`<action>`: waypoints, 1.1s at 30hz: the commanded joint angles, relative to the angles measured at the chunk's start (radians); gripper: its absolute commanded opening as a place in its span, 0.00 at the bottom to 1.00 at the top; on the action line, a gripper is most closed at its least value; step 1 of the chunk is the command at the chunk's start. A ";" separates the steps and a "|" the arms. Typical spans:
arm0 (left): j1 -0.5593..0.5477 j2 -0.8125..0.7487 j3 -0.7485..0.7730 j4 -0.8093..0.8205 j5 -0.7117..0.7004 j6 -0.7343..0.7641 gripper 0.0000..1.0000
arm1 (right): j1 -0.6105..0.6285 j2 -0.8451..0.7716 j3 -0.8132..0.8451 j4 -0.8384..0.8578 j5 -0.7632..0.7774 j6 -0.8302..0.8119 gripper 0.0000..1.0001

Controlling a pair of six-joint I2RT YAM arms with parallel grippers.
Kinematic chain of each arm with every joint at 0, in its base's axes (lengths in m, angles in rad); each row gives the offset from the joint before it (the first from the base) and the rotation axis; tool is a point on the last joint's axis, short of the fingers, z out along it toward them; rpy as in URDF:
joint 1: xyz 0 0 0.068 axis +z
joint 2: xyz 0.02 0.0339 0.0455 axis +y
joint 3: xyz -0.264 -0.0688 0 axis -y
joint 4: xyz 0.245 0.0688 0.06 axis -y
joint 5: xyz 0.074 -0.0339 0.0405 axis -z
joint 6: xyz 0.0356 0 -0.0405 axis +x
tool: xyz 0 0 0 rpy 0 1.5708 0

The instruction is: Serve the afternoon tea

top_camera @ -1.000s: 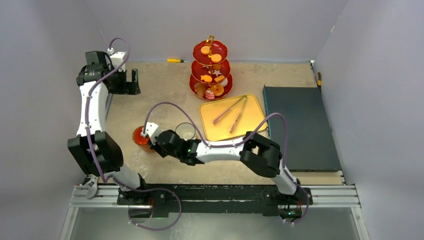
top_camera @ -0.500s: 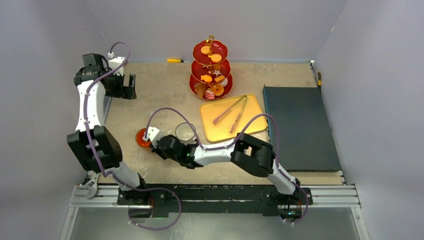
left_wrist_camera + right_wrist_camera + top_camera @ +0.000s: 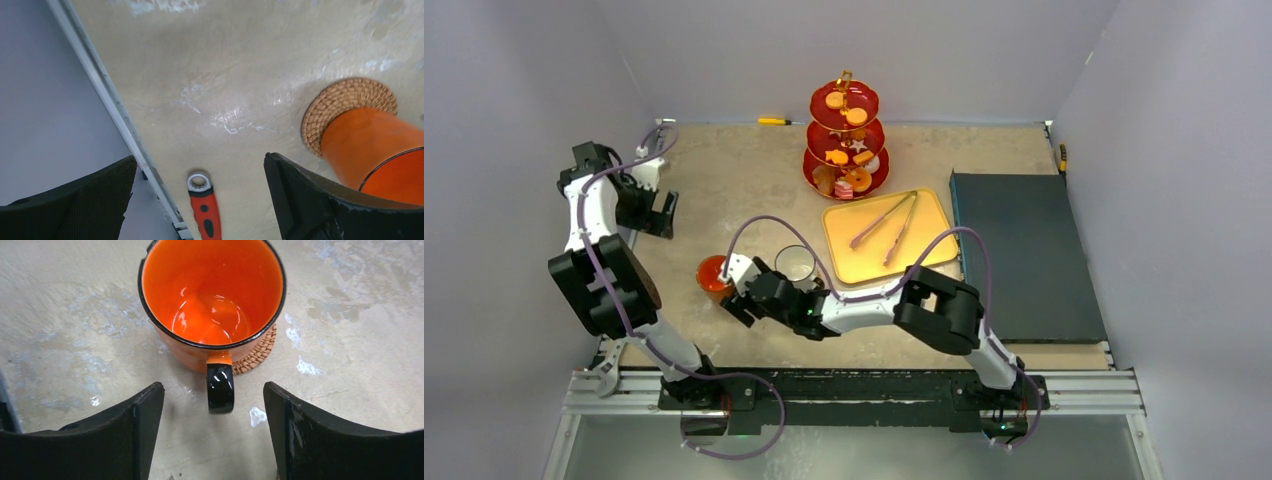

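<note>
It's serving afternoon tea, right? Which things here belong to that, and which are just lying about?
For the tea: orange mug, its coaster, clear glass, red tiered stand, pastries; probably the yellow tray and tongs too.
Lying about: yellow screwdriver, red wrench, dark blue slab.

left arm [image 3: 589,215] and right arm [image 3: 864,312]: white links between bulky black joints, a lilac cable [image 3: 764,219] looping along each; broad black jaws, curved, with a rough grainy surface

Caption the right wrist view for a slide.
Open right gripper facing an orange mug on a woven coaster, the mug's black handle pointing toward the gripper, untouched.
</note>
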 commanded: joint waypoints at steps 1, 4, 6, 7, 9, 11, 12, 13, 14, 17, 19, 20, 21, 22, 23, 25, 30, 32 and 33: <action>0.029 -0.007 -0.081 0.001 0.009 0.146 0.99 | -0.001 -0.159 -0.042 0.045 0.009 0.029 0.74; 0.041 -0.013 -0.142 0.007 0.013 0.218 0.99 | 0.000 -0.231 -0.133 0.039 -0.044 0.062 0.64; 0.055 -0.008 -0.173 0.005 0.021 0.268 0.99 | 0.000 -0.277 -0.198 0.033 -0.077 0.078 0.55; 0.060 -0.001 -0.186 0.003 0.023 0.289 0.99 | 0.000 -0.301 -0.231 0.030 -0.095 0.084 0.50; 0.070 0.013 -0.206 0.013 0.030 0.312 0.98 | 0.000 -0.338 -0.288 0.013 -0.127 0.099 0.44; 0.072 0.025 -0.221 0.026 0.048 0.316 0.97 | 0.000 -0.360 -0.342 0.001 -0.146 0.115 0.37; 0.073 0.031 -0.226 0.028 0.059 0.316 0.97 | 0.000 -0.366 -0.367 0.001 -0.148 0.125 0.34; 0.071 0.034 -0.231 0.032 0.073 0.315 0.97 | 0.000 -0.371 -0.391 0.005 -0.147 0.137 0.31; 0.072 0.035 -0.236 0.034 0.090 0.314 0.97 | 0.000 -0.373 -0.415 0.013 -0.143 0.146 0.28; 0.071 0.023 -0.272 0.057 0.117 0.328 0.96 | -0.001 -0.374 -0.468 0.039 -0.125 0.179 0.26; 0.071 0.013 -0.292 0.074 0.120 0.339 0.96 | 0.000 -0.361 -0.487 0.056 -0.102 0.194 0.25; 0.071 0.009 -0.307 0.083 0.123 0.343 0.96 | 0.000 -0.351 -0.494 0.062 -0.097 0.203 0.24; 0.071 0.007 -0.313 0.089 0.124 0.345 0.96 | 0.000 -0.340 -0.499 0.068 -0.080 0.224 0.24; 0.071 0.006 -0.322 0.095 0.127 0.347 0.96 | 0.000 -0.329 -0.501 0.082 -0.052 0.239 0.24; 0.071 0.005 -0.328 0.097 0.133 0.355 0.96 | -0.001 -0.318 -0.504 0.095 -0.019 0.256 0.23; 0.071 0.007 -0.338 0.105 0.139 0.367 0.96 | -0.004 -0.291 -0.503 0.120 0.016 0.274 0.22; 0.065 0.029 -0.347 0.129 0.126 0.366 0.96 | -0.026 -0.214 -0.476 0.174 0.094 0.307 0.19; 0.064 0.029 -0.351 0.137 0.126 0.369 0.96 | -0.053 -0.191 -0.477 0.199 0.105 0.324 0.18; 0.062 0.025 -0.353 0.143 0.125 0.369 0.96 | -0.066 -0.186 -0.479 0.210 0.106 0.332 0.18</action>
